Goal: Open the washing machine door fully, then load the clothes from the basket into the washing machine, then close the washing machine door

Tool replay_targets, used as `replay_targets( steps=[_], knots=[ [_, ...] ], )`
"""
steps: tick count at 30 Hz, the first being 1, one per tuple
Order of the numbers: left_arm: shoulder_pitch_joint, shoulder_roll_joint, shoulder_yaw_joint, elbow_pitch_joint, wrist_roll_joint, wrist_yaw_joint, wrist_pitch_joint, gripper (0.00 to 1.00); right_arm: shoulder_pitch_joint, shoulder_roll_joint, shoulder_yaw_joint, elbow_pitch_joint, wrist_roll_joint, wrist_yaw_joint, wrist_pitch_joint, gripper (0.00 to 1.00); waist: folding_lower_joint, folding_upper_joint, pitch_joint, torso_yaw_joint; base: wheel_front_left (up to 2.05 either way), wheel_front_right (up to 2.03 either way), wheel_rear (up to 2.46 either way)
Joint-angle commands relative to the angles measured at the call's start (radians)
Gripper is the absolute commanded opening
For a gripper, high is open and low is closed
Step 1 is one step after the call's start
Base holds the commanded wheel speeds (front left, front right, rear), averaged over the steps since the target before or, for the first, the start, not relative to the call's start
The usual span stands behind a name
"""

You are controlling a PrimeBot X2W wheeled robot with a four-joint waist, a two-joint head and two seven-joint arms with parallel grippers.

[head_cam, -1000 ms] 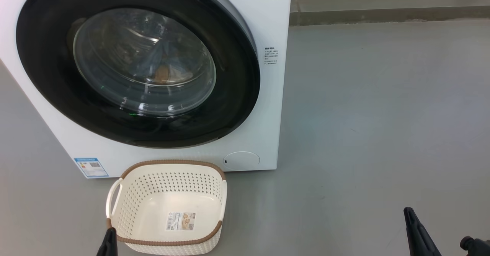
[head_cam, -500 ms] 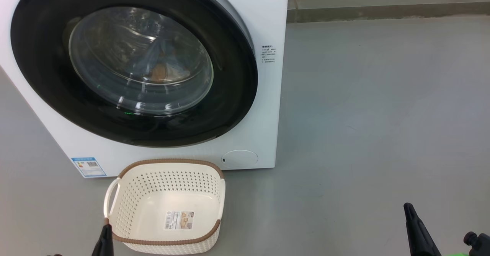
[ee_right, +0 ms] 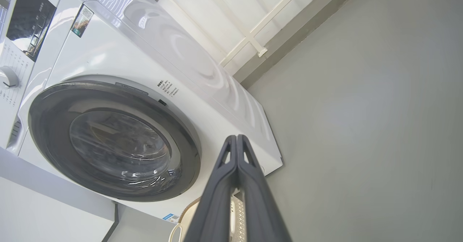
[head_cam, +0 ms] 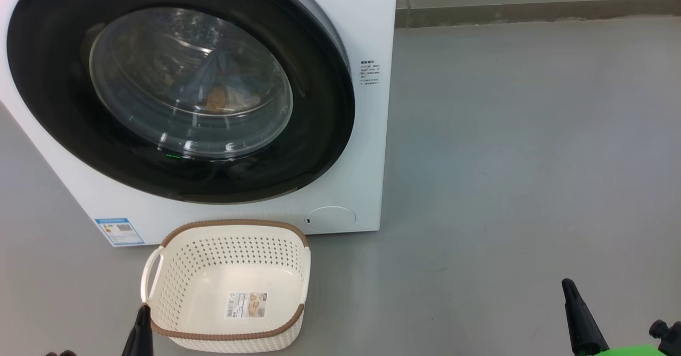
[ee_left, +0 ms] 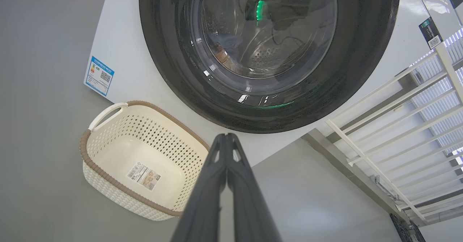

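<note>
The washing machine (head_cam: 367,175) is seen standing on a grey floor (head_cam: 505,159). The washing machine door (head_cam: 319,106) is shut, its glossy black rim lying flush against the white front. Through the bulging glass window (head_cam: 159,52) the clothes (head_cam: 215,92) are made out inside the drum as a bunch of light blue fabric with an orange-brown patch.

The basket (head_cam: 234,225) is set on the floor just in front of the washing machine, below the door. It is placed between the blue sticker (head_cam: 113,231) at the lower left corner of the front and the round flap (head_cam: 330,219) at the lower right. Whether it touches the front cannot be told. Its bare bottom is marked by a label (head_cam: 246,304).

The left gripper (ee_left: 227,136) is clenched, its two dark fingers pressed tip to tip. It is held in front of the washing machine at the near left corner of the basket, apart from the door. The right gripper (ee_right: 237,137) is likewise clenched, finger against finger, and is held over bare floor well off to the right of the washing machine. A white railing (ee_left: 379,133) is seen behind the washing machine.
</note>
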State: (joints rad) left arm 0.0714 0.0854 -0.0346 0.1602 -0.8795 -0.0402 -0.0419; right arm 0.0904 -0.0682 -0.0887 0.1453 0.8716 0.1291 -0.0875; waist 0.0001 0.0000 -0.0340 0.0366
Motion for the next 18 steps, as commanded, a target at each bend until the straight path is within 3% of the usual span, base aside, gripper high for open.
replay_targets(
  steps=[1, 3, 5, 18],
  knots=[
    [-0.049, 0.007, 0.026, -0.012, -0.029, -0.012, 0.007, 0.00, -0.052, -0.008, 0.003, -0.019, 0.029, 0.001, 0.009, 0.00, 0.0000, 0.0000, 0.001, -0.001, 0.00, 0.00, 0.00],
    [-0.053, 0.006, 0.030, -0.009, -0.051, -0.014, 0.012, 0.00, -0.057, -0.007, 0.002, -0.015, 0.052, 0.001, 0.015, 0.00, 0.0000, 0.0000, 0.002, -0.002, 0.00, 0.00, 0.00],
    [-0.076, -0.002, 0.051, 0.008, -0.171, -0.028, 0.038, 0.00, -0.082, -0.003, -0.002, 0.005, 0.174, 0.001, 0.047, 0.00, -0.0001, 0.0000, 0.008, -0.008, 0.00, 0.00, 0.00],
    [-0.102, -0.010, 0.076, 0.027, -0.312, -0.044, 0.068, 0.00, -0.111, 0.002, -0.007, 0.029, 0.317, 0.001, 0.086, 0.00, -0.0001, 0.0000, 0.015, -0.015, 0.00, 0.00, 0.00]
  ],
)
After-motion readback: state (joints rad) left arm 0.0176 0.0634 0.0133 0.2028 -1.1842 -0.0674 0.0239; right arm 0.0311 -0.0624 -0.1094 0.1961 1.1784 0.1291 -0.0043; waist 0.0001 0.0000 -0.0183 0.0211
